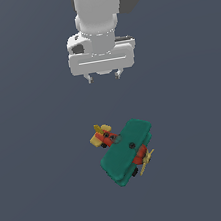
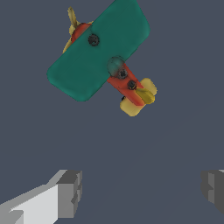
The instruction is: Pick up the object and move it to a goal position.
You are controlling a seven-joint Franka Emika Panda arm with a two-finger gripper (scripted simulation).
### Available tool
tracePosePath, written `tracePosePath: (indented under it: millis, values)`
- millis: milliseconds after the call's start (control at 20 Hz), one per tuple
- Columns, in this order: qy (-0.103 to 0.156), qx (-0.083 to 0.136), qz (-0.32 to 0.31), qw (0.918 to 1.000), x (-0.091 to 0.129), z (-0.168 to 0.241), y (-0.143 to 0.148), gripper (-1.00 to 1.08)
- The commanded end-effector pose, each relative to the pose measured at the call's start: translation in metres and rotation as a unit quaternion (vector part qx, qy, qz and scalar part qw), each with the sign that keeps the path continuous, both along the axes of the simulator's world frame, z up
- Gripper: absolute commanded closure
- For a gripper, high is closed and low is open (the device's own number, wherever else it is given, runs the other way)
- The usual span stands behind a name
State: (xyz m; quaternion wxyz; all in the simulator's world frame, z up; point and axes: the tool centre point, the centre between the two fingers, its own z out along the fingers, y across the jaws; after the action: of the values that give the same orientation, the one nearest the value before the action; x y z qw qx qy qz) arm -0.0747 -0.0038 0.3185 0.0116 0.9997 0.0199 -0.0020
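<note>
Exterior view: a white Panda arm (image 1: pixel 102 12) comes in from the top edge over a plain dark blue-grey worktop (image 1: pixel 32 145).
Hand (image 1: pixel 104 76): it points down at the worktop, its 2 short fingertips set apart with a gap between them, and nothing is held.
Toy biplane (image 1: pixel 126 152): it sits on the worktop below the hand in the exterior view, well apart from it and touching no part of the arm.
Wings: 2 broad teal-green wings (image 1: pixel 125 156) are stacked 1 over the other and run diagonally across the red body (image 1: pixel 108 138).
Tail: the yellow tail (image 1: pixel 100 132) points toward the exterior view's left and toward the arm.
Propeller: the yellow propeller (image 1: pixel 146 160) is at the opposite end, toward the exterior view's right.
Wrist view: the biplane (image 2: pixel 98 50) is seen from above, its upper wing covering most of the body, with the tail (image 2: pixel 139 97) nearer the fingers than the propeller (image 2: pixel 72 19).
Fingers: 2 grey pads, 1 at each side (image 2: pixel 70 192), stand wide apart with bare worktop between them and the plane lying outside that gap.
</note>
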Motion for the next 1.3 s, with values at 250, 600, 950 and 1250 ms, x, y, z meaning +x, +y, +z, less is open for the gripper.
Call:
tracePosePath:
  millis: [250,600,950,1250]
  values:
    - [-0.005,0.002,0.004,1.0,0.002,0.003,0.008,-0.2]
    - [-0.006,0.004,0.008,0.9999,0.005,0.001,0.017,-0.2]
    - [0.003,0.001,0.006,1.0,0.008,-0.017,0.02,-0.2]
    - [0.017,-0.006,0.003,0.9998,0.011,-0.045,0.025,-0.2]
